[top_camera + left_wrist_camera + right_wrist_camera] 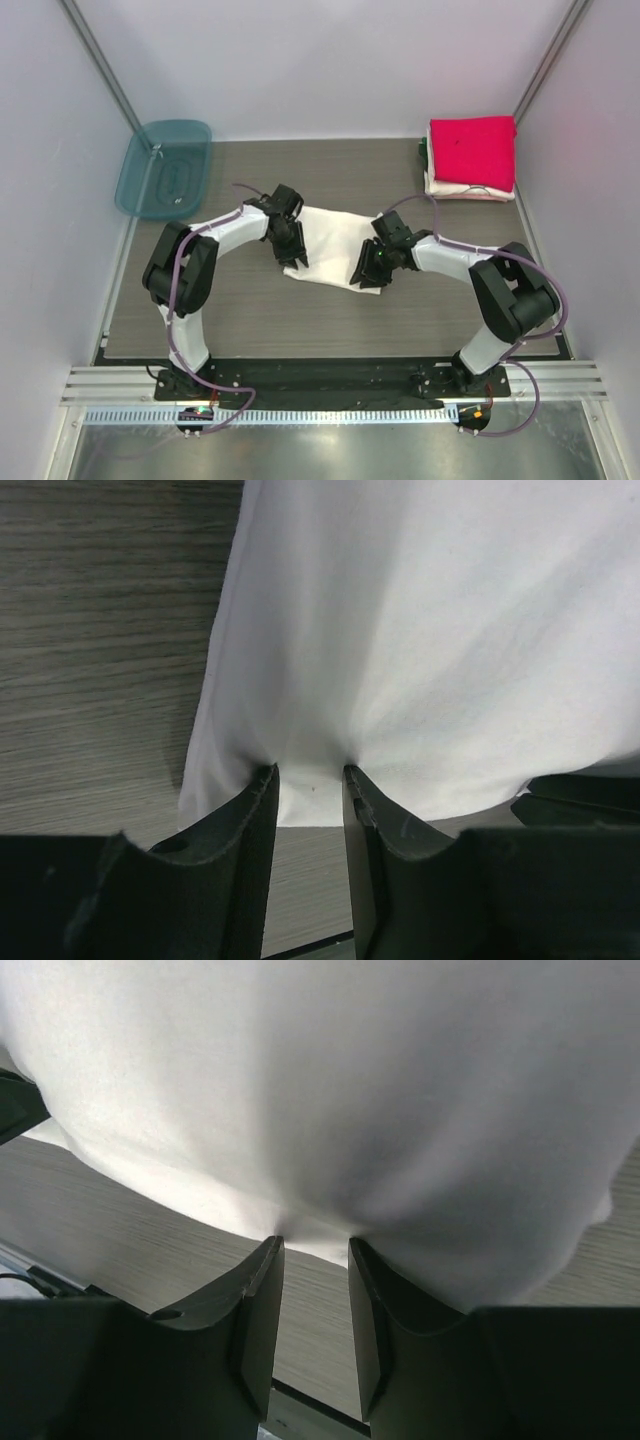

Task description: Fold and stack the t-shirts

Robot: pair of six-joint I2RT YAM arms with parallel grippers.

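Note:
A white t-shirt is stretched between my two grippers over the middle of the table, with no print showing. My left gripper is partly open at its left near edge. In the left wrist view the cloth puckers at the gripper. My right gripper is partly open at the right near edge. In the right wrist view the cloth bunches at the gripper and hangs above the table. A bright red folded t-shirt lies on top of pale folded ones at the back right.
A translucent teal plastic tub sits at the back left corner. White walls close in the table on three sides. The dark wood-grain table top is bare in front of the shirt.

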